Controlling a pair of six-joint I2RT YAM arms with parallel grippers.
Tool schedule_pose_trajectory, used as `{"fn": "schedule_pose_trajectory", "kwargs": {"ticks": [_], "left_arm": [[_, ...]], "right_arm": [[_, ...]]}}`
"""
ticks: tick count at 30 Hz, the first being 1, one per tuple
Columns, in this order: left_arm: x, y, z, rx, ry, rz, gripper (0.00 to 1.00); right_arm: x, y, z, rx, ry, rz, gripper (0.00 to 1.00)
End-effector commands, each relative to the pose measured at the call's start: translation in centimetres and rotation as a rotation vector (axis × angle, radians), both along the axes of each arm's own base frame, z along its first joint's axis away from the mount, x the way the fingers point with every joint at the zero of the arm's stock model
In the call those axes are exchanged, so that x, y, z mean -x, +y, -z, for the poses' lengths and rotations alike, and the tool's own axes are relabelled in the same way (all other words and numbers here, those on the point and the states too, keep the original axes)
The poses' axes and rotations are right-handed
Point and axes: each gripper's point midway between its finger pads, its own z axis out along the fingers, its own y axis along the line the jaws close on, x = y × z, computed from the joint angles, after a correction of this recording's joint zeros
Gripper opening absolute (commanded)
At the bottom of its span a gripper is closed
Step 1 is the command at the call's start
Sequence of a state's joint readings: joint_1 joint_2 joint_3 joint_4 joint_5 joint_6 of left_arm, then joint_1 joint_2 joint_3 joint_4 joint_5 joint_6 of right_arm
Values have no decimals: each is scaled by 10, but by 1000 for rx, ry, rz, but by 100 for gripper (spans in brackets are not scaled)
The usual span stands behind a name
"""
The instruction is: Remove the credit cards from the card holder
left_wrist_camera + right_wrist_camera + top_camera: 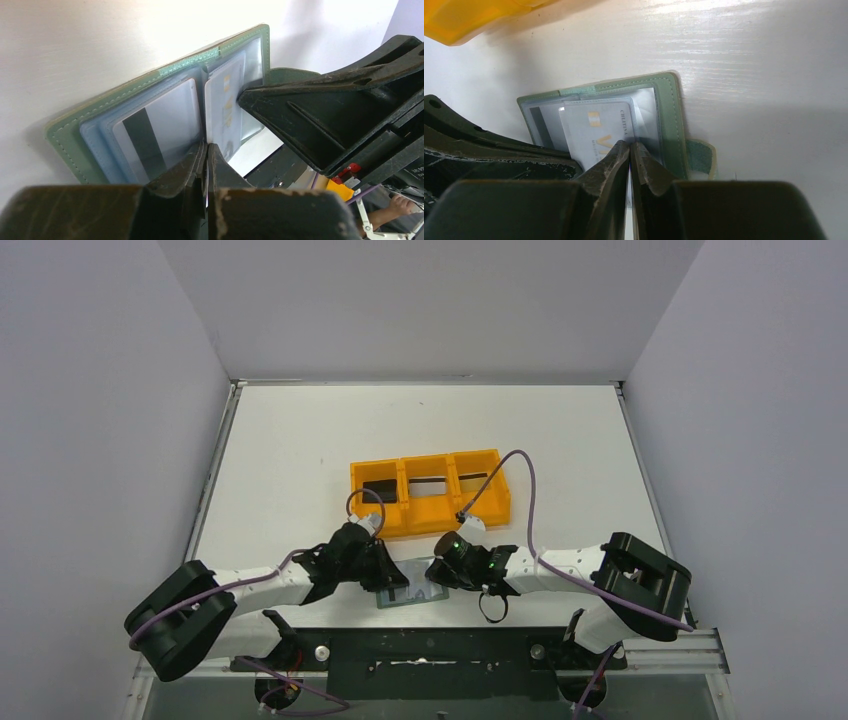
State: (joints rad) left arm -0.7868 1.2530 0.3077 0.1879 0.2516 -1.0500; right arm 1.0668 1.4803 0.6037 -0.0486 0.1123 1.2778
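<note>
The card holder lies open near the table's front edge, grey-green outside with pale blue sleeves. A card with a dark stripe sits in its left sleeve. A silvery grey card with gold print sits on the right leaf. My left gripper is shut with its tips at the card holder's middle fold, pinching a thin sleeve edge. My right gripper is shut at the right edge of the silvery grey card; a thin pale sliver shows between its jaws. The card holder's tab sticks out to the right.
The orange three-compartment tray stands just behind the card holder, with a black card in the left compartment and a dark strip showing in each of the other two. The two grippers sit close together over the card holder. Grey walls surround the white table.
</note>
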Motion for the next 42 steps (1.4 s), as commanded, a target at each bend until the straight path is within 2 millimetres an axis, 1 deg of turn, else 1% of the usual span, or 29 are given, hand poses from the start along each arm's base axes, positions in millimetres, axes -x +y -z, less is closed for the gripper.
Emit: {"fn": "schedule_pose_trajectory", "kwargs": {"ticks": [1, 10, 14, 18, 21, 25, 29, 31, 35, 38, 40, 42], "left_arm": [[-4, 0, -4, 15, -25, -8, 0], [-5, 14, -6, -16, -37, -35, 0], [-5, 16, -6, -17, -36, -29, 0], [-6, 19, -6, -41, -39, -26, 0], [-7, 24, -5, -84, -44, -32, 0], [-11, 27, -10, -96, -59, -36, 0], [-12, 20, -16, -51, -69, -21, 0], [-11, 18, -15, -46, -63, -17, 0], [-11, 18, -14, -48, -56, -15, 0], [-11, 18, -14, -49, -57, -18, 0], [-11, 19, -13, -52, -56, -19, 0], [-11, 18, -13, -51, -56, -18, 0]], "right_arm": [[20, -42, 39, 180, 84, 3, 8], [20, -44, 40, 191, 89, 9, 8], [19, -44, 40, 192, 89, 6, 8], [19, -43, 41, 198, 91, 4, 8], [19, -43, 40, 200, 91, 5, 8], [17, -42, 37, 197, 83, 0, 8], [11, -33, 25, 178, 47, -36, 10], [6, -26, 15, 159, 14, -58, 12], [-4, -8, -14, 99, -64, -103, 19], [-8, 2, -33, 50, -110, -125, 25], [-8, 9, -42, 5, -130, -152, 30], [-7, 16, -46, -31, -138, -174, 31]]}}
